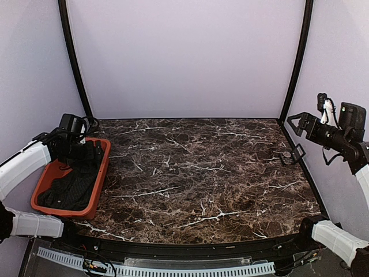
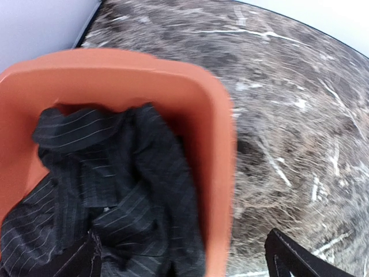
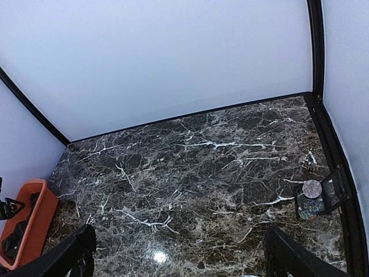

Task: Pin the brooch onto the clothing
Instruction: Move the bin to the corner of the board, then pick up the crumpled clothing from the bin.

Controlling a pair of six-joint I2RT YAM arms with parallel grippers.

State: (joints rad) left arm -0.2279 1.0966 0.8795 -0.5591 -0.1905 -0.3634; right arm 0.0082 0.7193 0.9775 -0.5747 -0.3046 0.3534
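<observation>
While overhead the shirt [image 1: 72,190] looks plain, the left wrist shows pinstripes.

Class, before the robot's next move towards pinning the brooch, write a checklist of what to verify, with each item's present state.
1. Shirt spread flat on the table: not ok, it lies crumpled in the orange bin.
2. Left fingers open and empty over the shirt: ok.
3. Right fingers open and empty: ok.
4. Small black case at the table's right edge open: ok.
5. Case contents identified: cannot tell, only round pieces show.
</observation>
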